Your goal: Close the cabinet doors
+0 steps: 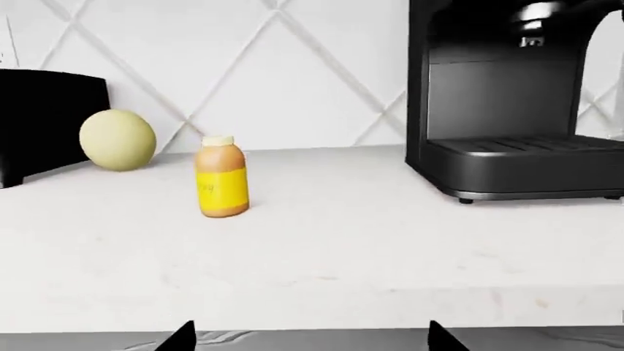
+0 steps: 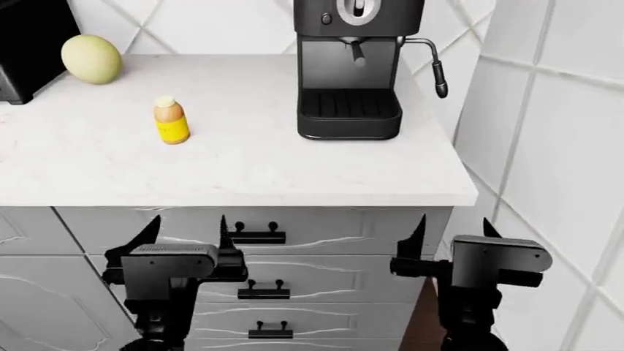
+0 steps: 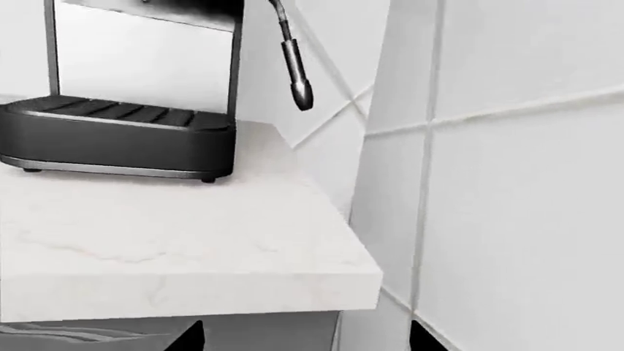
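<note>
Countertop, white marble, over grey drawers; cabinet doors possibly at lower left, state unclear. Espresso machine, black, rear right. Left gripper and right gripper, jaws apart, empty, before drawers. Melon. Yellow bottle, upright.

A white marble countertop fills the upper half of the frame, carrying a black espresso machine at top centre, a small yellow bottle left of it, a pale green melon at upper left, and a black appliance at the corner. Below, drawer fronts with black handles run down the centre. The left gripper and right gripper hover at lower left and lower right, jaws spread.
</note>
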